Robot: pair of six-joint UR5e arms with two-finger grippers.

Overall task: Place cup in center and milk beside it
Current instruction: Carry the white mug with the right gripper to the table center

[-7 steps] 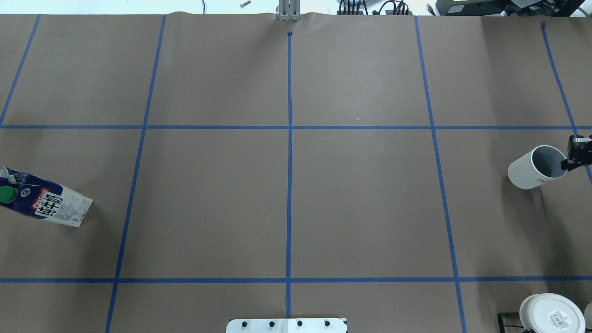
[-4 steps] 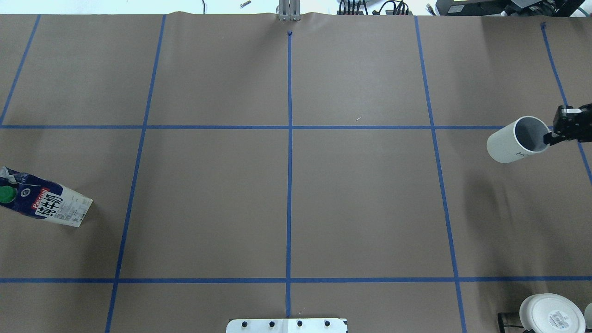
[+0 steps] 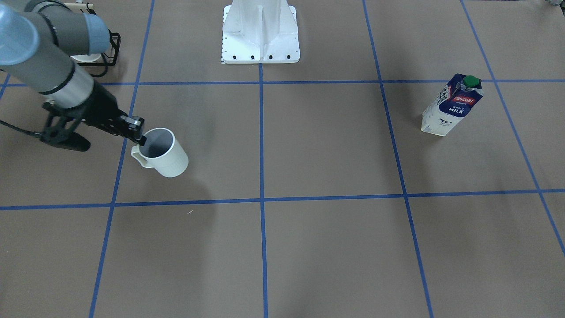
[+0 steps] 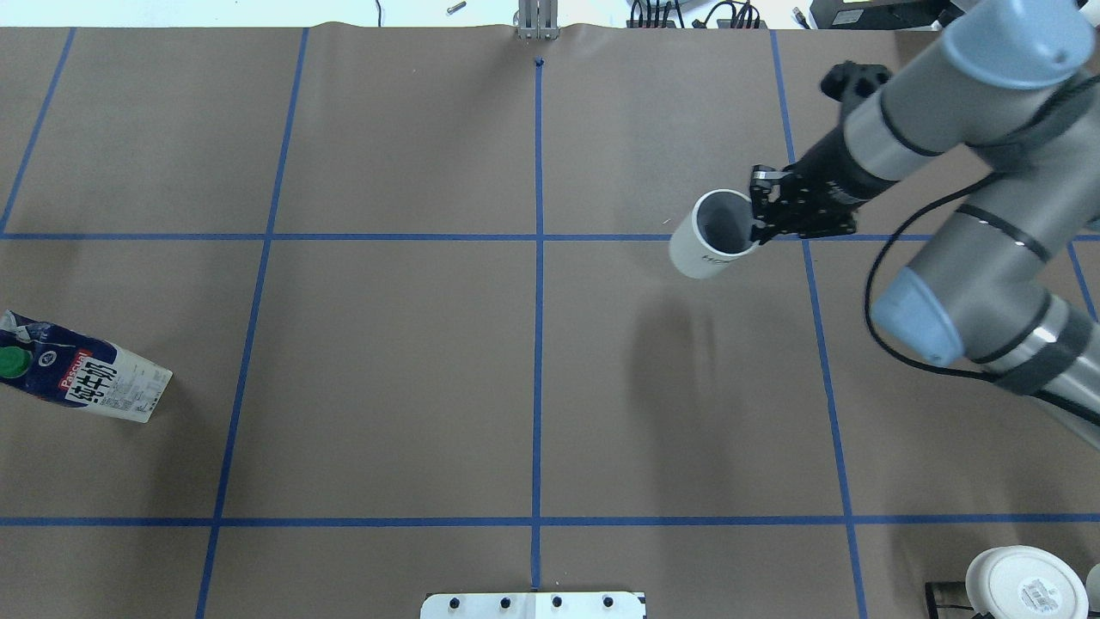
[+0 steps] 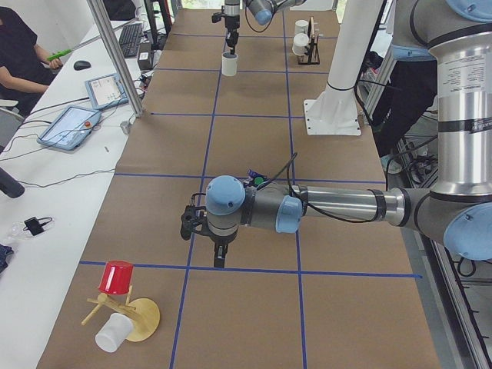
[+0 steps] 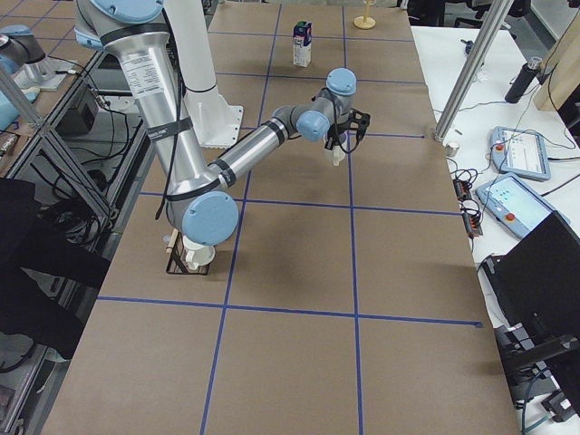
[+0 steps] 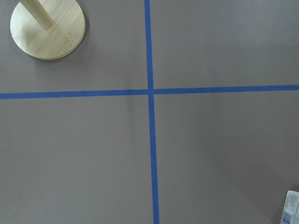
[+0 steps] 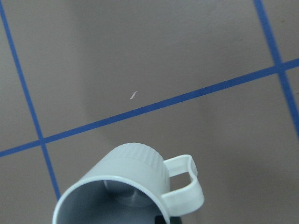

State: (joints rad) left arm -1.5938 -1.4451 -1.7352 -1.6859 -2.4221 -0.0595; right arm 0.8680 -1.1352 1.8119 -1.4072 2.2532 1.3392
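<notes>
— Counter (image 4: 387,361)?
— Covered in brown paper, gridded with blue tape (image 4: 538,344). White desk (image 5: 46,200) with tablets (image 5: 73,127) alongside.
— Cup (image 4: 713,236)?
— Pinched at the rim by the right hand (image 4: 758,230), held off the paper, right of the centre line.
— Milk (image 4: 86,384)?
— Upright at the left end, well apart from the cup.
— Left hand (image 5: 219,257)?
— Pointing down over the paper near the milk, empty; spread or pressed together, cannot tell.

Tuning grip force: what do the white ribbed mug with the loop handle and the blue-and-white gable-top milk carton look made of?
White ribbed mug: probably moulded plastic, matte; thin rim, fine ribbing, thin strap handle. Ceramic not ruled out.
Blue-and-white gable-top milk carton: printed coated paperboard, judging by the folded gable; its green cap looks plastic.
</notes>
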